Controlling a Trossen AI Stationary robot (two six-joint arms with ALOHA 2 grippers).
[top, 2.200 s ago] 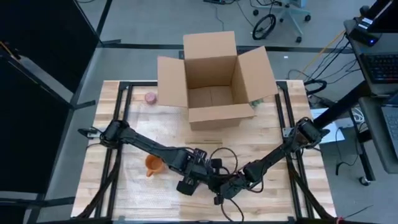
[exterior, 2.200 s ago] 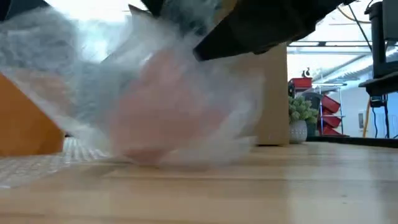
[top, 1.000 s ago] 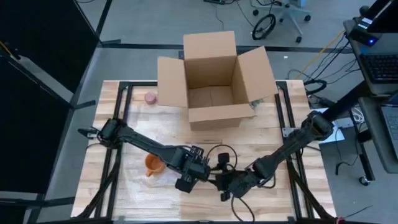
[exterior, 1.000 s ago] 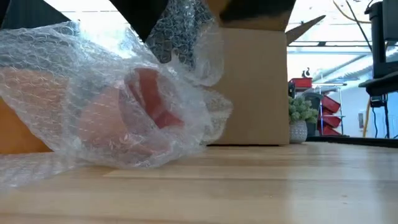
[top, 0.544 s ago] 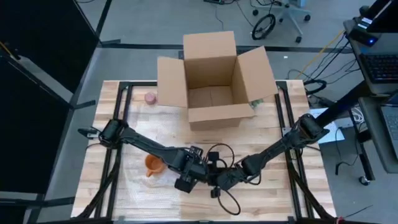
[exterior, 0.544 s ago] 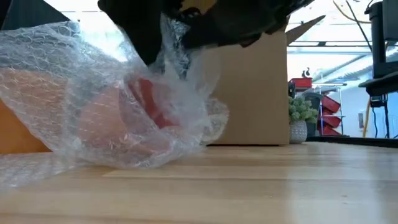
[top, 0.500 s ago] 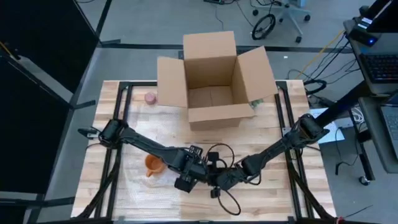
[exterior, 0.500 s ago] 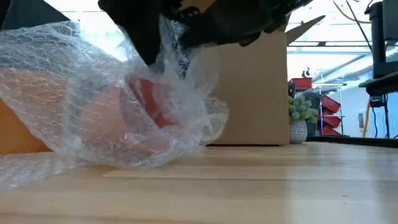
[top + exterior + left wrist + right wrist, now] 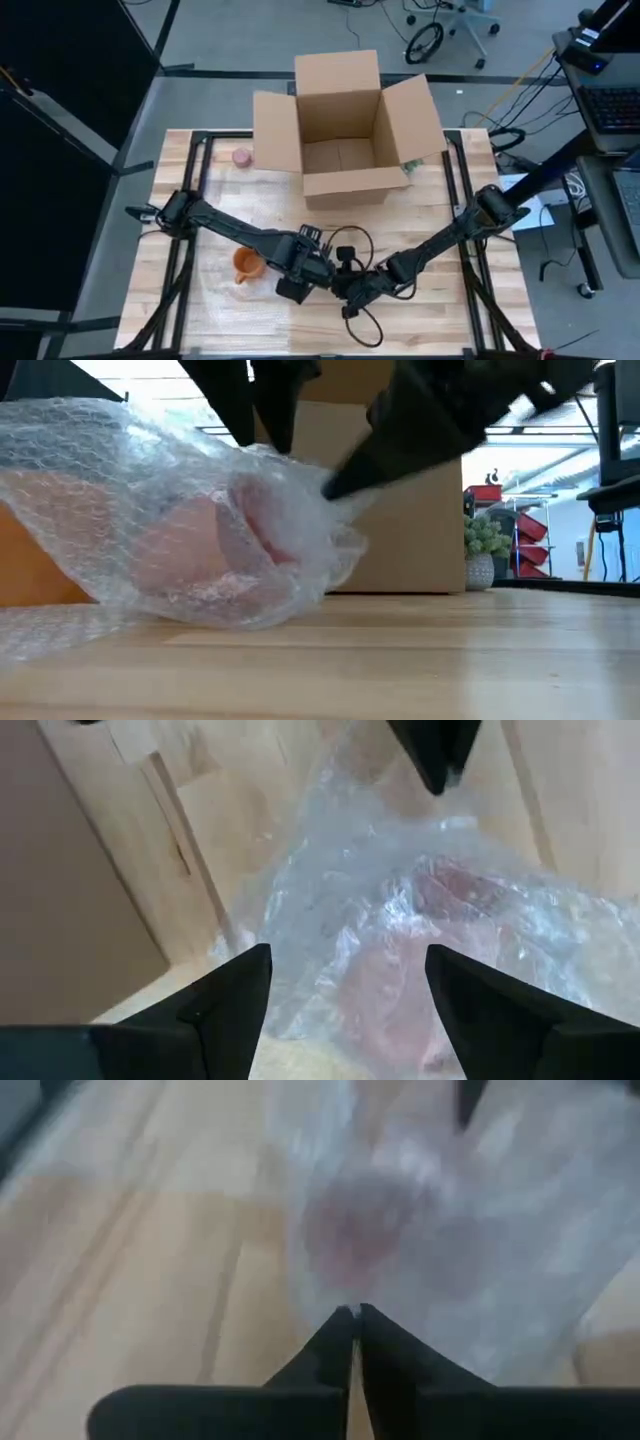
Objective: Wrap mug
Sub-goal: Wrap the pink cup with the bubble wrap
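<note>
Our right gripper [image 9: 354, 1312] has its two dark fingers pressed together with nothing clearly between them, its tips just against the edge of the clear bubble wrap sheet [image 9: 150, 510]. Our left gripper [image 9: 345, 970] hangs spread wide above that same sheet, holding nothing. Under the plastic lies the pink ceramic mug [image 9: 246, 263] on its side, loosely covered, near the front of the pale wooden table [image 9: 440, 210]. From above, our two grippers meet close together just right of the orange mug. Farther back, the open brown cardboard box [image 9: 340, 125] stands on the table, well apart from the mug.
</note>
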